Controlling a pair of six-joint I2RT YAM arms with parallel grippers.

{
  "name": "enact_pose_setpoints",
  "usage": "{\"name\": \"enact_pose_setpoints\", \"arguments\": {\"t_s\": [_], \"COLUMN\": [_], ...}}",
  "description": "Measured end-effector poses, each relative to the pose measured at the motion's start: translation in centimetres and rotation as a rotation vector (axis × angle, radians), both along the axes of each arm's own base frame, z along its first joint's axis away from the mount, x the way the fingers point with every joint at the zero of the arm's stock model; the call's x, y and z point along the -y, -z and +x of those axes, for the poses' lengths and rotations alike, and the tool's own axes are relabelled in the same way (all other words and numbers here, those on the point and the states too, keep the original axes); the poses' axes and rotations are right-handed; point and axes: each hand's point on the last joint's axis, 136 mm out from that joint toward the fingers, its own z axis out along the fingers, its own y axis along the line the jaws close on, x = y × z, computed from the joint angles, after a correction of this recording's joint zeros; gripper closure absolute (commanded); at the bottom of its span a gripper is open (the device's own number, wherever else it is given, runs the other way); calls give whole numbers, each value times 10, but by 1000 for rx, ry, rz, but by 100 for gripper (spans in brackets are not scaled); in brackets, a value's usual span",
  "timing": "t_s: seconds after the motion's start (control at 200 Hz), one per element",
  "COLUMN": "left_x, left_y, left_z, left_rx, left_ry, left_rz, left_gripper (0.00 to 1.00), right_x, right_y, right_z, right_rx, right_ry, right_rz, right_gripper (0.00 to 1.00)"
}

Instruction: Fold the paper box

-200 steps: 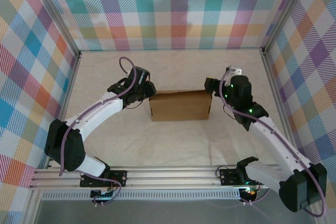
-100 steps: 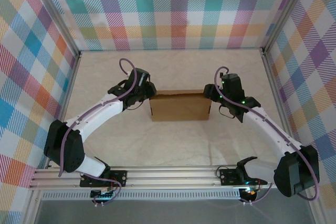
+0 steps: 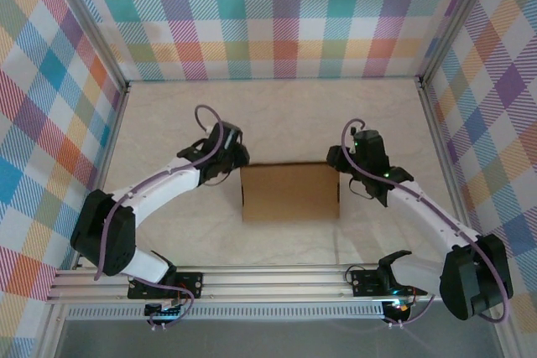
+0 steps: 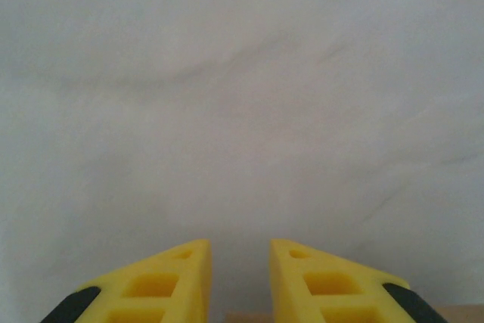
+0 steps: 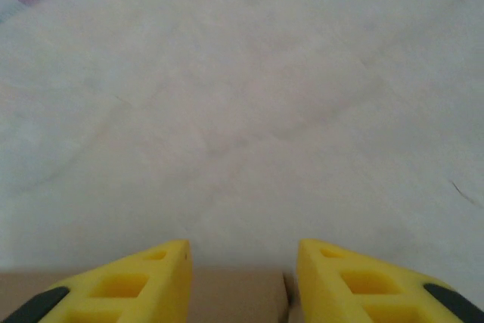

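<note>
While the paper box lies on the table, the left gripper at its far-left corner is seen narrowly parted, grip undeterminable; the right gripper, far-right corner, is seen wider, unclamped.

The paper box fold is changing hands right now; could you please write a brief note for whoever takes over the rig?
Paper box: middle of the table, between the two arms.
Left end effector: at the box's far left corner, fingers narrowly apart; grip unclear.
Right end effector: at the far right corner, fingers apart astride a cardboard edge; grip unclear.
Done: from above it looks like a closed rectangular box.
Left: check that flaps and tabs are tucked, then back both arms off.
</note>
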Motion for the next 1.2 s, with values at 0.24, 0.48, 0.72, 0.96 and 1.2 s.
{"name": "enact_pose_setpoints", "arguments": {"t_s": [0.24,0.48,0.72,0.96,1.2], "left_x": [-31,-6,30,79,82], "left_y": [54,12,-22,15,32], "left_z": [-44,-1,-49,-150,-176], "left_rx": [-194,-88,-50,-222,-280], "left_ry": [-15,34,307,669,740], "left_rz": [135,124,-9,-104,-103], "left_gripper": [72,42,41,44,44], "right_x": [14,-1,-27,-74,-77], "right_y": [43,20,-1,3,43], "right_z": [-28,-10,-46,-125,-169], "right_rx": [-105,-87,-136,-326,-550], "right_ry": [12,-52,-245,-515,-529], "right_rz": [-51,-48,63,289,397], "right_gripper": [36,16,22,23,24]}}
